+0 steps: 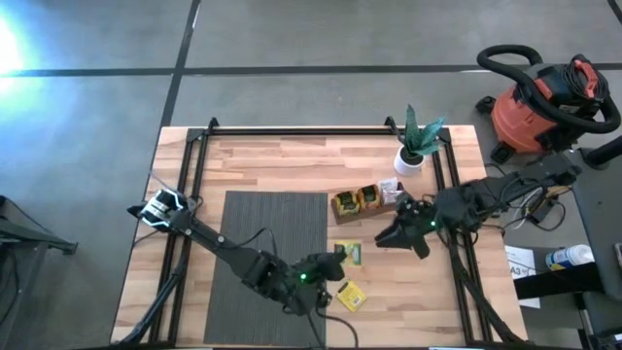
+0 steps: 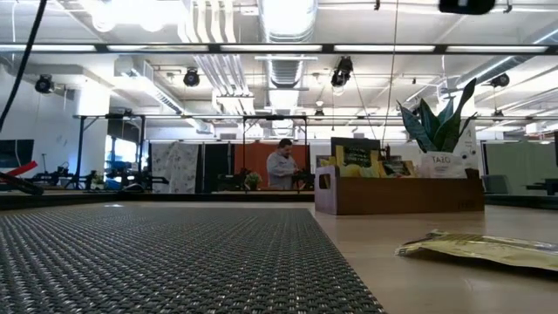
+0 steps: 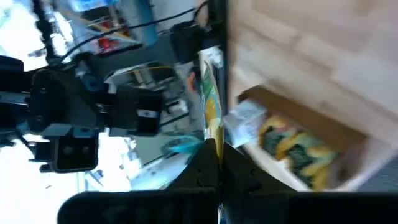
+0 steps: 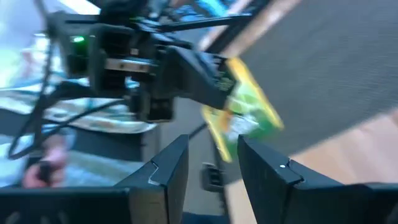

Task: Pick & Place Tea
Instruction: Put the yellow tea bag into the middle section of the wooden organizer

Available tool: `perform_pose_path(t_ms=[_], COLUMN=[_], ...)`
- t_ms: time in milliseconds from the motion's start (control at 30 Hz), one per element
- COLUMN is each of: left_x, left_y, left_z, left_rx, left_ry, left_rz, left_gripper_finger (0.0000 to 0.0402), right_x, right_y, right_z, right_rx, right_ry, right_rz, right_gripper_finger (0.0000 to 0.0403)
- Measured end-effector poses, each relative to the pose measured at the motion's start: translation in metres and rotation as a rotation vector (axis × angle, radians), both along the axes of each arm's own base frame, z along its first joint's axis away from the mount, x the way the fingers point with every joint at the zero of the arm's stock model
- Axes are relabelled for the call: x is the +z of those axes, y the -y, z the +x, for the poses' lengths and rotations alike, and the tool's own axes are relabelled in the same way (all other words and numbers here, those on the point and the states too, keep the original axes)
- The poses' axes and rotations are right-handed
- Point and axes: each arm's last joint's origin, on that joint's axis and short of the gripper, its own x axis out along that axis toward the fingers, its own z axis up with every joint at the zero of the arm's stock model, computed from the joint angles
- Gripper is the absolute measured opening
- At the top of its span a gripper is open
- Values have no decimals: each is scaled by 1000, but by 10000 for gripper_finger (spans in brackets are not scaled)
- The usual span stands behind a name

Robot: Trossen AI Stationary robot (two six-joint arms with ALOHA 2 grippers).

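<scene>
My left gripper [image 1: 335, 261] pinches a yellow-green sachet [image 3: 210, 106], its print blurred; right gripper [image 1: 397, 236] hangs parted, empty. "TAZO" shows at the tray [image 2: 397, 195].

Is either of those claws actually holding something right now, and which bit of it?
Yes. The left gripper is shut on a yellow-green tea sachet, pinching it flat by one edge. The right gripper is open and holds nothing.

Two dark robot arms work over one wooden table [image 1: 292, 160]. Two yellow tea sachets are out in the open: one [image 1: 350, 254] held aloft, one [image 1: 352, 296] lying at the near edge. One brown wooden tray [image 1: 364, 201] holds more sachets, number unclear. One potted plant [image 1: 416, 146] stands far right.
</scene>
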Motion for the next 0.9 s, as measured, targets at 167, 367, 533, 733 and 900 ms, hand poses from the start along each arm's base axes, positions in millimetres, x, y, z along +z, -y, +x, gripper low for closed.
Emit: perform_pose_path(t_ms=[167, 367, 533, 733, 900], left_x=[12, 15, 17, 15, 13], left_y=[2, 3, 4, 1, -2], left_z=[7, 9, 10, 12, 14], left_rx=[-53, -94, -136, -157, -178], left_ry=[89, 122, 132, 120, 111], left_rz=[9, 21, 17, 19, 18], left_gripper_finger=[1, 1, 1, 1, 1], right_x=[-3, -18, -19, -16, -20], right_y=[10, 20, 22, 20, 19], right_z=[20, 39, 42, 42, 46], right_rx=[83, 98, 187, 245, 243], right_ry=[12, -47, -48, -28, -47], right_rz=[57, 34, 62, 97, 98], right_gripper_finger=[137, 137, 137, 137, 137])
